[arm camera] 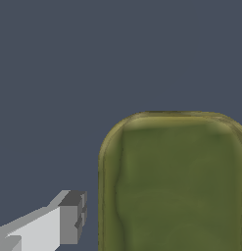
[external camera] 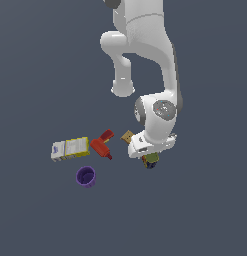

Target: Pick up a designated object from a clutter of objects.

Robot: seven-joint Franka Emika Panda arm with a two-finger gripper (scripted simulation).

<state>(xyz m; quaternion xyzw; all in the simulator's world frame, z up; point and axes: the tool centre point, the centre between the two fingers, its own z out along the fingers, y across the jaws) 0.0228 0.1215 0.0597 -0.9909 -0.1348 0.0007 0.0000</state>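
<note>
A: Left to right in the exterior view, quick. Flat yellow-white box (external camera: 70, 148) first, lying flat, printed faces. Below it the purple cup (external camera: 86, 176), upright, mouth open. Then the red drill-shaped tool (external camera: 102, 144) on its side, then a tiny tan square (external camera: 127, 136) just beside the wrist.

B: And your arm?

A: White glossy links come down from the top, elbow bent, wrist angled down toward the exterior view's left. Your gripper (external camera: 149, 158) sits right over the can (external camera: 151, 160), at the right end of the clutter.

B: Can details?

A: Olive-green top, dark side barely showing. Mostly hidden under the hand. In the wrist view the top (arm camera: 171, 184) is a rounded green slab with a raised rim, cut off by the frame edges.

B: Jaws?

A: One grey-tipped finger (arm camera: 71, 218) shows beside the can, apart from it. The other is out of frame. You're spread, not clamped.
</note>
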